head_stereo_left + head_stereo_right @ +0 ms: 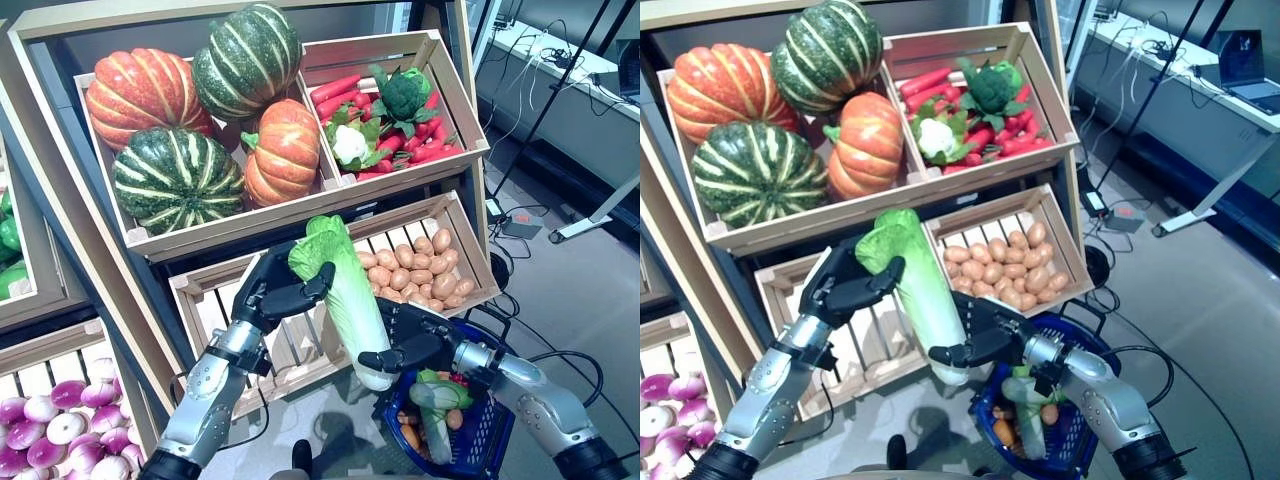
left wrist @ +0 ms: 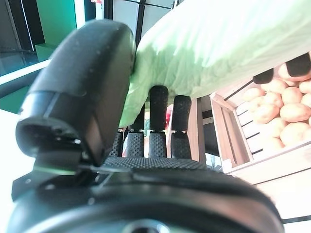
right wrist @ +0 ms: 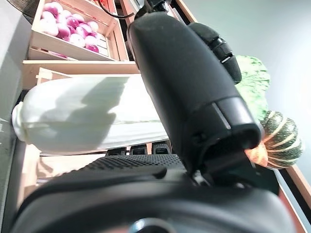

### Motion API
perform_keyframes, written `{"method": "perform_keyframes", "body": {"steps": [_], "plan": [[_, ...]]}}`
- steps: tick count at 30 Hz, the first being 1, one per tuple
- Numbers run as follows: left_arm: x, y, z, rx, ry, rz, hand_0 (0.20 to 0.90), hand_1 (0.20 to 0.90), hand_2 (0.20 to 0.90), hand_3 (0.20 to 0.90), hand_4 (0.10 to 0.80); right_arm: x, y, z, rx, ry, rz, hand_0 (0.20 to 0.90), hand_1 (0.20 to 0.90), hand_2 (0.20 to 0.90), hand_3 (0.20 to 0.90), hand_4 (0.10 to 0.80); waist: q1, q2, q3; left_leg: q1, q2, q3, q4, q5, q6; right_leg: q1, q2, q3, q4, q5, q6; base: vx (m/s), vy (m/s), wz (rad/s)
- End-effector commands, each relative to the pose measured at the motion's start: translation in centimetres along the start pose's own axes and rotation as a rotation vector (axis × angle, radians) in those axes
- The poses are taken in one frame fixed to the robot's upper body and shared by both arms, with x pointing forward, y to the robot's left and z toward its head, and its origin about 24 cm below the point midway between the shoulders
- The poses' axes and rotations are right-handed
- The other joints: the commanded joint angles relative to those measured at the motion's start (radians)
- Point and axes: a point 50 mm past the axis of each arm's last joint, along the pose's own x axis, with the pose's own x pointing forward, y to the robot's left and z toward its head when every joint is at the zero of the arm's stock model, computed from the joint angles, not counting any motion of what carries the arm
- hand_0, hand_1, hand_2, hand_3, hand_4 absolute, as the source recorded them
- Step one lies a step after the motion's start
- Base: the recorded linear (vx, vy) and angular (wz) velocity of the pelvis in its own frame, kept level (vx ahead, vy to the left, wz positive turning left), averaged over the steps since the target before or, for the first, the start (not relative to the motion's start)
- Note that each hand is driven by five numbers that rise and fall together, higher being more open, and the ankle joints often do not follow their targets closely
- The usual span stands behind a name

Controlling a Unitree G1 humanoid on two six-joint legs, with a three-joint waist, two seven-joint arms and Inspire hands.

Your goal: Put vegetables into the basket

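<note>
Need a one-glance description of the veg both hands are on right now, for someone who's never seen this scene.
Start at the wooden shelf of crates; just in front of its potato crate, above the blue basket, hangs a napa cabbage. The left robot hand grips its frilly green top and the right robot hand is open around its white base. It is a long, pale green-to-white vegetable, and the only one held in the air.

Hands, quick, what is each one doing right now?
Left hand: shut on the leafy end of the napa cabbage.
Right hand: open around the cabbage's white stem end, above the basket.
</note>
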Motion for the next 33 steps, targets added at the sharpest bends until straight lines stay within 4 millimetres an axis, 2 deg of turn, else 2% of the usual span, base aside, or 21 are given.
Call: {"method": "perform_keyframes", "body": {"steps": [1,4,7,8,10,22,23,24,29,33], "plan": [[3.2,-2.4,5.7,-0.01,-0.311,-0.18,0.3,0.3,0.3,0.3,0.4,1.5,0.8,2.4,-0.055,-0.057,0.115,0.9,0.9,0.9,0.9,0.8,0.016,-0.033,-0.079,0.096,0.009,0.008,0.002,-0.154,-0.028,-0.041,-0.043,0.039,-0.056,0.119,0.021,-0.007,0.002,0.04],[3.3,-2.5,6.0,0.007,-0.316,-0.202,0.3,0.3,0.3,0.3,0.4,1.2,0.5,0.4,-0.034,0.093,0.126,0.9,0.9,0.9,0.9,0.8,0.015,-0.034,-0.08,0.095,0.012,0.009,0.002,-0.152,-0.03,-0.041,-0.043,0.04,-0.055,0.119,0.02,-0.005,0.0,0.01],[3.3,-2.6,6.1,0.011,-0.315,-0.218,0.3,0.3,0.3,0.3,0.4,0.7,0.1,-0.4,-0.036,0.169,0.131,0.9,0.9,0.9,0.9,0.8,0.016,-0.037,-0.079,0.093,0.012,0.007,0.002,-0.15,-0.031,-0.041,-0.043,0.04,-0.059,0.122,0.021,0.0,0.0,0.0],[3.4,-2.7,6.1,0.012,-0.313,-0.223,0.3,0.3,0.3,0.3,0.4,0.7,0.0,-0.5,-0.03,0.178,0.123,0.804,0.804,0.804,0.804,0.736,0.017,-0.038,-0.08,0.092,0.013,0.005,0.002,-0.15,-0.032,-0.041,-0.043,0.04,-0.06,0.123,0.02,0.0,0.0,0.0],[3.4,-2.7,6.1,0.012,-0.311,-0.23,0.3,0.3,0.3,0.3,0.4,0.7,-0.3,-0.5,-0.025,0.181,0.111,0.3,0.3,0.3,0.3,0.4,0.017,-0.04,-0.079,0.092,0.013,0.005,0.002,-0.149,-0.032,-0.041,-0.043,0.039,-0.059,0.124,0.02,-0.006,-0.005,0.02],[3.4,-2.9,6.1,0.022,-0.309,-0.231,0.3,0.3,0.3,0.3,0.4,0.8,-0.3,-0.3,0.025,0.118,0.072,0.3,0.3,0.3,0.3,0.4,0.012,-0.035,-0.078,0.094,0.015,0.004,0.002,-0.148,-0.032,-0.041,-0.043,0.049,-0.06,0.125,0.021,0.0,0.0,0.0],[3.4,-2.7,6.1,0.022,-0.307,-0.226,0.469,0.469,0.469,0.469,0.513,0.8,-0.4,-0.2,0.057,0.083,0.052,0.3,0.3,0.3,0.3,0.4,0.011,-0.034,-0.077,0.093,0.013,0.002,0.002,-0.149,-0.031,-0.041,-0.042,0.05,-0.06,0.125,0.02,0.0,0.0,0.0],[3.3,-2.7,6.1,0.023,-0.305,-0.225,0.9,0.9,0.9,0.9,0.8,0.7,-0.4,-0.2,0.075,0.069,0.043,0.3,0.3,0.3,0.3,0.4,0.011,-0.033,-0.078,0.093,0.013,0.003,0.002,-0.149,-0.031,-0.041,-0.042,0.051,-0.06,0.125,0.021,0.0,0.0,0.0],[2.9,-2.6,6.0,0.033,-0.3,-0.224,0.9,0.9,0.9,0.9,0.8,0.5,-0.3,-0.5,0.143,-0.032,-0.025,0.3,0.3,0.3,0.3,0.4,0.003,-0.028,-0.076,0.093,0.013,0.006,0.002,-0.151,-0.029,-0.043,-0.041,0.057,-0.06,0.124,0.022,0.0,0.0,0.0],[2.6,-2.1,6.0,0.038,-0.292,-0.213,0.9,0.9,0.9,0.9,0.8,0.1,-0.5,0.5,0.171,-0.191,-0.089,0.3,0.3,0.3,0.3,0.4,-0.009,-0.021,-0.072,0.092,0.014,0.013,0.002,-0.152,-0.028,-0.047,-0.039,0.064,-0.06,0.125,0.022,0.0,0.0,0.0]]}}
